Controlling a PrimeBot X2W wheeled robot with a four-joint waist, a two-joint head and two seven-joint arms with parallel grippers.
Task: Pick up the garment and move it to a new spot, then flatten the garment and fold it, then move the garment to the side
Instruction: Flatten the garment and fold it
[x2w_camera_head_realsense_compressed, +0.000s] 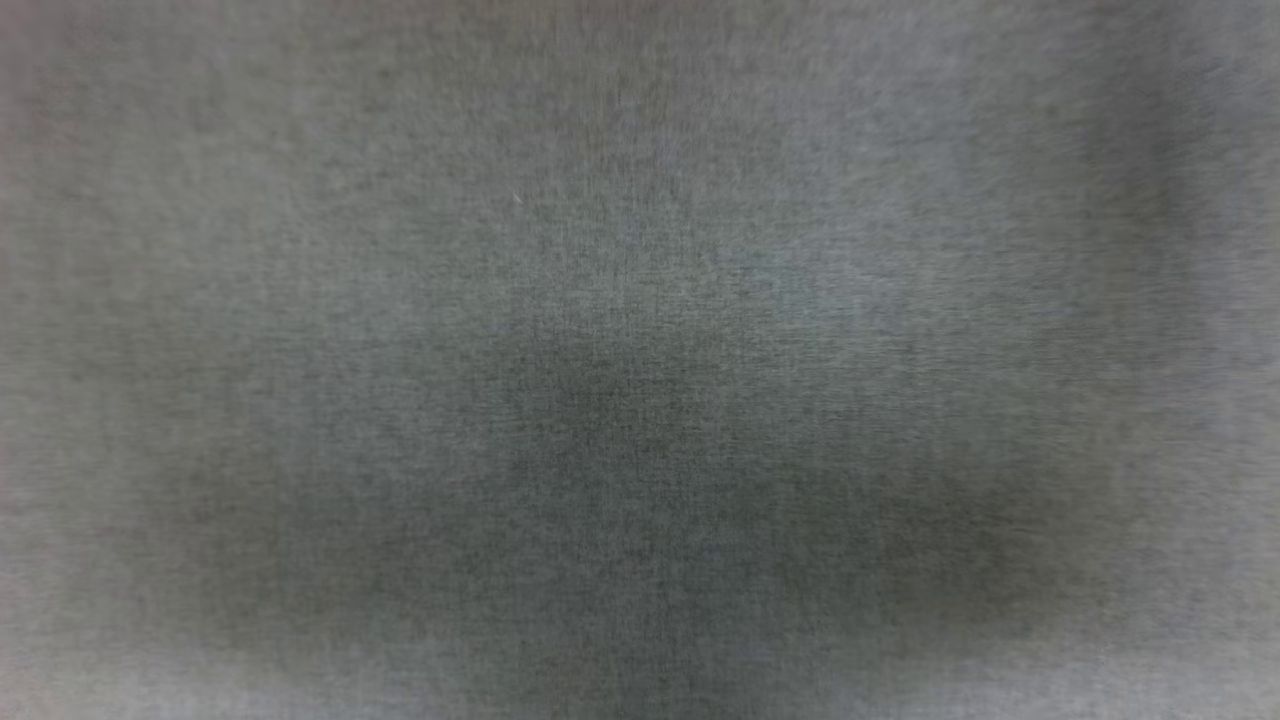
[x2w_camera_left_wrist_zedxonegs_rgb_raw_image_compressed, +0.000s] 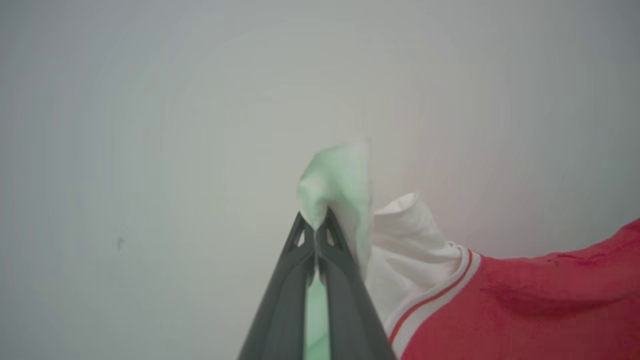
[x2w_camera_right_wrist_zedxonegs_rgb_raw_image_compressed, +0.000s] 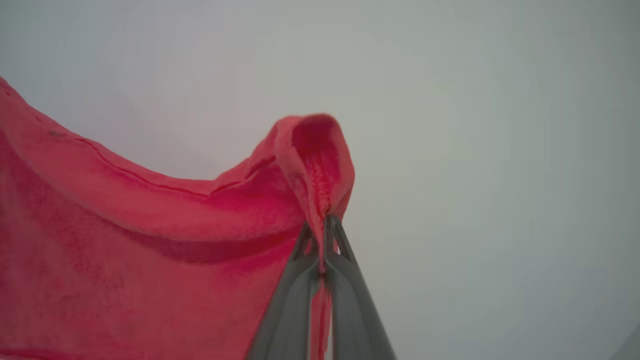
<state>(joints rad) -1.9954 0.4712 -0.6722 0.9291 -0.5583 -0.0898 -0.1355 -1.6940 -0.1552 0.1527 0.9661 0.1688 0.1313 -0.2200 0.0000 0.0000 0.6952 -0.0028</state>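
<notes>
The left claw (x2w_camera_left_wrist_zedxonegs_rgb_raw_image_compressed: 316, 227) has its two dark fingers pressed together on a fold of the shirt (x2w_camera_left_wrist_zedxonegs_rgb_raw_image_compressed: 525, 310), pinching the white sleeve (x2w_camera_left_wrist_zedxonegs_rgb_raw_image_compressed: 410, 240). The pinched cloth bunches up past the fingertips and looks faintly green there. From the sleeve, red-and-white striped trim (x2w_camera_left_wrist_zedxonegs_rgb_raw_image_compressed: 435, 295) leads into the red body, which runs off toward that view's right edge.

The right claw (x2w_camera_right_wrist_zedxonegs_rgb_raw_image_compressed: 322, 227) is likewise clamped on the shirt (x2w_camera_right_wrist_zedxonegs_rgb_raw_image_compressed: 125, 240), gripping a red seamed edge that loops over its tips. The red cloth sags away to that view's left.

Behind both claws lies a plain pale background. The head view shows a blurred grey woven surface (x2w_camera_head_realsense_compressed: 640, 360); I cannot tell whether it is the bench.
</notes>
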